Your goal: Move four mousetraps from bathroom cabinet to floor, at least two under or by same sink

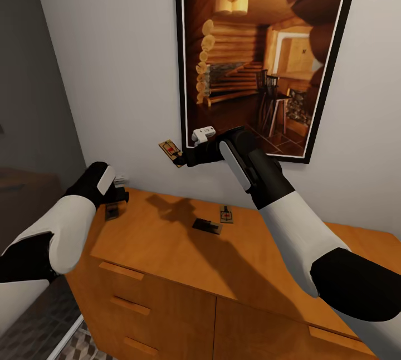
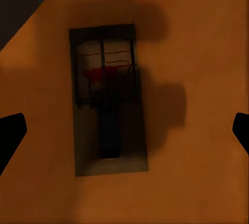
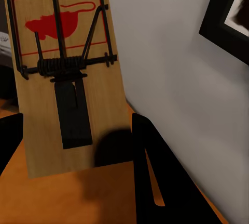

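My right gripper (image 1: 186, 157) is shut on a mousetrap (image 1: 171, 154), a tan board with dark wire and a red mark, held in the air above the orange-brown cabinet (image 1: 167, 259) close to the wall. The right wrist view shows that mousetrap (image 3: 62, 73) upright between the dark fingers (image 3: 148, 172). My left gripper (image 1: 118, 195) hangs open over the cabinet's left end, just above another mousetrap (image 1: 111, 212) lying flat; in the left wrist view this mousetrap (image 2: 109, 99) lies between the spread fingertips (image 2: 10, 135). Two more mousetraps (image 1: 207, 226) (image 1: 226, 215) lie mid-top.
A large black-framed picture (image 1: 262, 53) of a log interior hangs on the white wall behind the cabinet. Drawers with slim handles (image 1: 129, 305) face me. A strip of cube-patterned bathroom floor (image 1: 83, 346) shows at the lower left, beside a dark grey wall.
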